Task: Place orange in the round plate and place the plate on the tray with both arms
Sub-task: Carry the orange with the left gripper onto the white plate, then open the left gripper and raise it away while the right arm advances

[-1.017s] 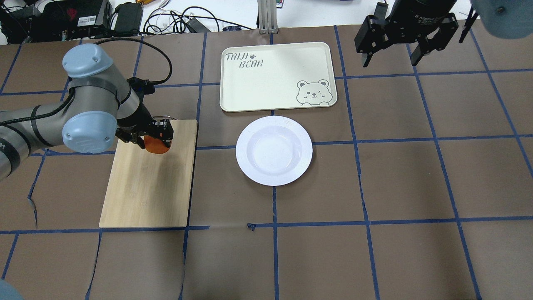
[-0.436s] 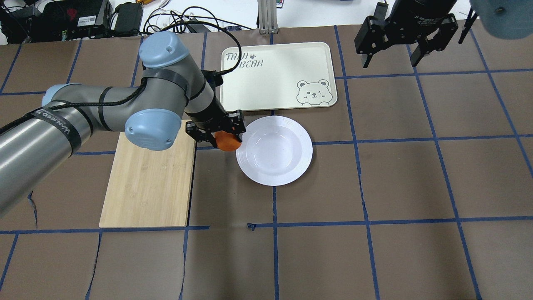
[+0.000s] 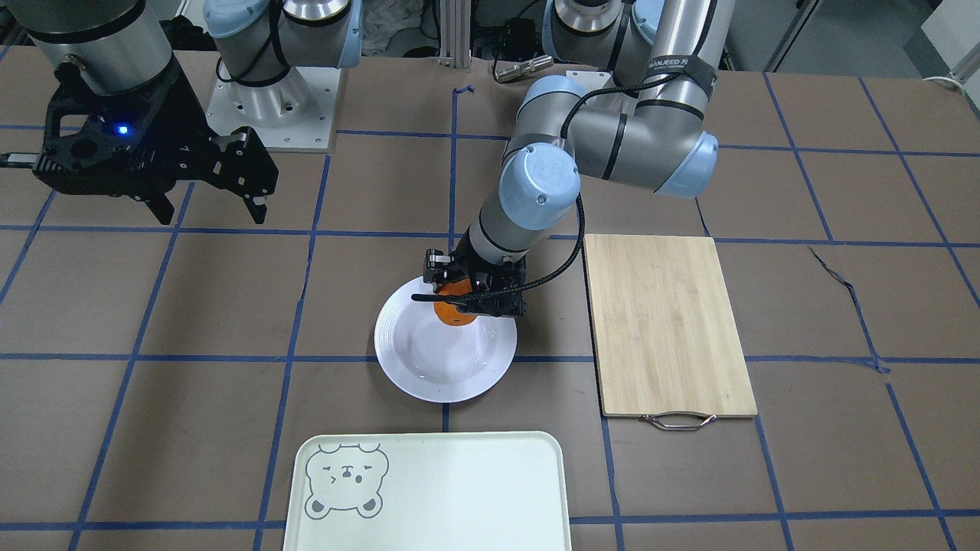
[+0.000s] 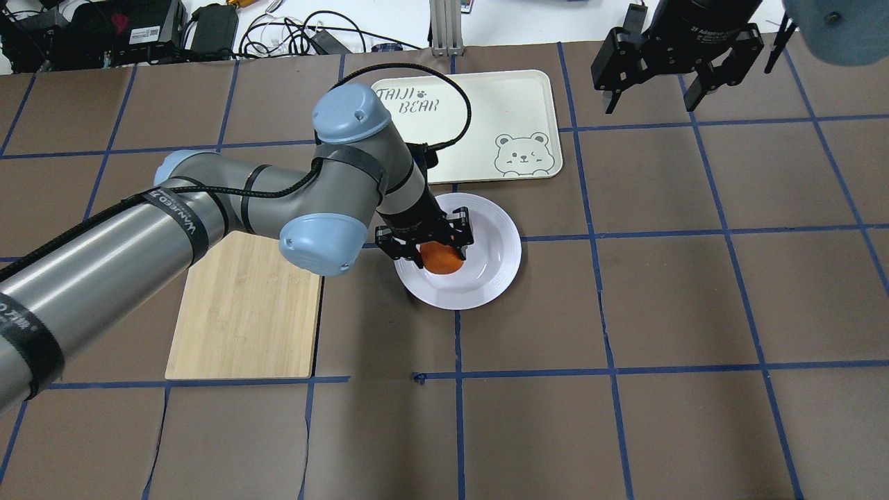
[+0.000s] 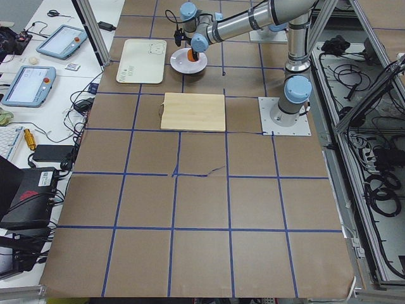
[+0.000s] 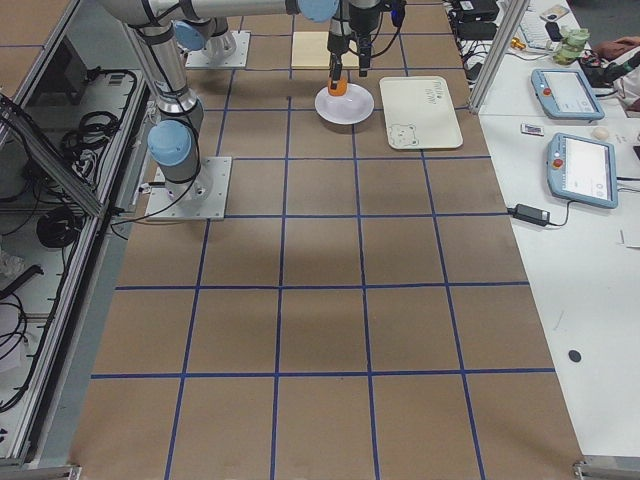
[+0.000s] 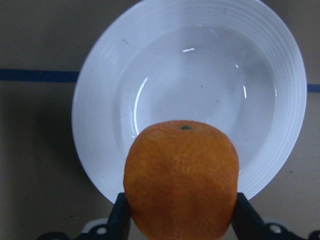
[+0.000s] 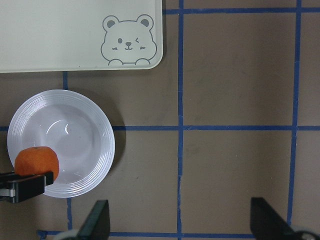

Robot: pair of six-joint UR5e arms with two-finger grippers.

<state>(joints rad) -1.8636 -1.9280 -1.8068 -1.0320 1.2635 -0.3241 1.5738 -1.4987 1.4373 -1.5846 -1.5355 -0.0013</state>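
My left gripper [image 4: 442, 260] is shut on the orange [image 4: 444, 258], a small bright-orange fruit. It holds the fruit over the left part of the round plate [image 4: 501, 244], a glossy white deep plate. In the left wrist view the orange [image 7: 181, 180] sits between the black fingers, with the plate [image 7: 200, 85] under it. The fruit does not touch the plate. The cream tray [image 4: 486, 114] with the bear face lies just beyond the plate. My right gripper [image 4: 651, 105] hangs open and empty, high over the table right of the tray.
A bamboo cutting board [image 4: 243, 312] with a metal handle [image 3: 677, 420] lies left of the plate, partly under my left arm. Cables and boxes [image 4: 139, 31] line the far table edge. Brown paper with blue tape lines covers the table [image 4: 625, 347].
My left arm has swung right, carrying the orange from over the cutting board to over the plate. The right arm has not moved.
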